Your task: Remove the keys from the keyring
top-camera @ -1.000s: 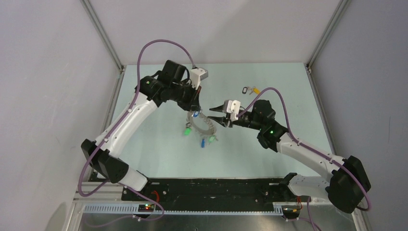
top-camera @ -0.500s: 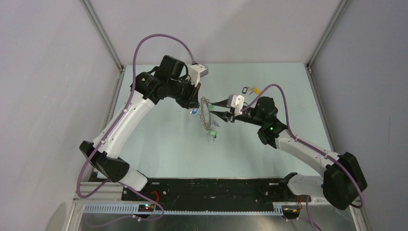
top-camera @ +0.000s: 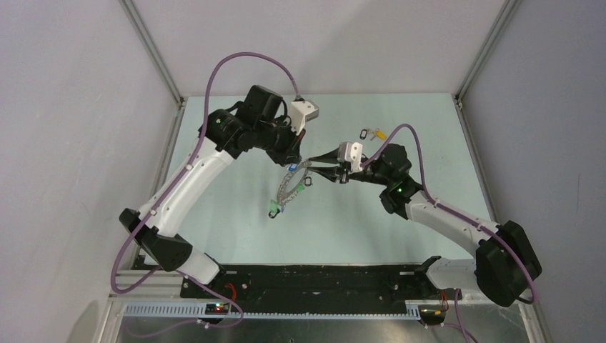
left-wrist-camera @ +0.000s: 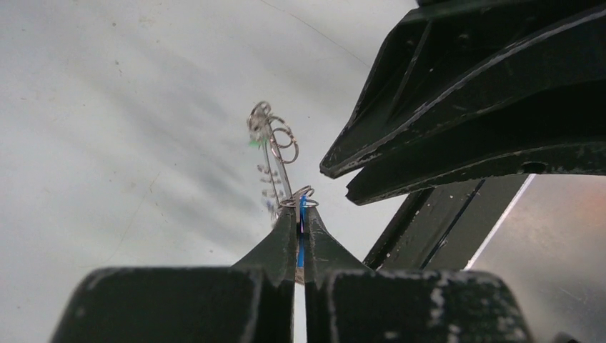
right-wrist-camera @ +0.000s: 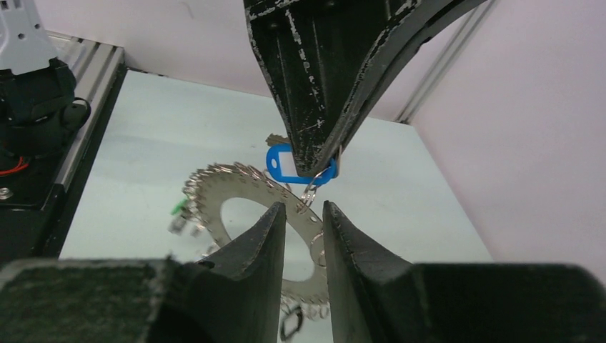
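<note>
1. Left claw (left-wrist-camera: 300, 214), centre frame, is pinched fully closed on the blue-headed key (right-wrist-camera: 284, 160). The keyring (right-wrist-camera: 214, 187) hangs from that key, seemingly clear of the desk (top-camera: 357, 229), probably so the ring can be worked free.
2. Right claw (right-wrist-camera: 304, 214) is narrowly parted, tips astride the ring's jagged rim just below the blue head. It clamps nothing I can make out.
3. Green-headed key (top-camera: 274, 212) dangles at the ring's low end.
4. Small loose keys (top-camera: 371, 133) lie upper right on the pale-green desk. The walls are plain grey, with aluminium corner posts.
</note>
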You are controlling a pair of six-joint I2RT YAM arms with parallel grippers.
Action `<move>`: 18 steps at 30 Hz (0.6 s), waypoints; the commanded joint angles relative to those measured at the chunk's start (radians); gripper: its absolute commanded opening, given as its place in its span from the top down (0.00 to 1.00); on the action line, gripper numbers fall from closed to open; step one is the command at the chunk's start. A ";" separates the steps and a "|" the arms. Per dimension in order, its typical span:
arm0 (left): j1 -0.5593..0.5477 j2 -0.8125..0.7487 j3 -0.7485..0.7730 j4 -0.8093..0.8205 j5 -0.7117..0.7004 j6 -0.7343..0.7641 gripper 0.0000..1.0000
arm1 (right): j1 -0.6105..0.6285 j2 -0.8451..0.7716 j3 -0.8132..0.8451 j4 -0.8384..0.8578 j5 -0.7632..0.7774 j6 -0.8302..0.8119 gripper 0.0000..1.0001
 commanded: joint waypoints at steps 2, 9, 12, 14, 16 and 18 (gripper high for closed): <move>-0.025 -0.065 0.036 0.023 -0.021 0.046 1.00 | 0.025 0.019 0.042 0.003 -0.028 -0.010 0.71; -0.040 -0.090 0.026 0.024 -0.020 0.069 1.00 | 0.036 0.024 0.046 -0.011 -0.029 -0.020 0.74; -0.048 -0.093 0.028 0.023 -0.027 0.074 1.00 | 0.043 0.024 0.049 -0.009 -0.035 -0.023 0.75; -0.051 -0.095 0.027 0.024 -0.028 0.077 1.00 | 0.045 0.023 0.051 -0.007 -0.035 -0.023 0.75; -0.054 -0.096 0.027 0.023 -0.035 0.080 1.00 | 0.044 0.014 0.052 -0.011 -0.026 -0.023 0.75; -0.056 -0.100 0.024 0.023 -0.044 0.081 1.00 | 0.038 -0.003 0.052 -0.029 -0.024 -0.029 0.75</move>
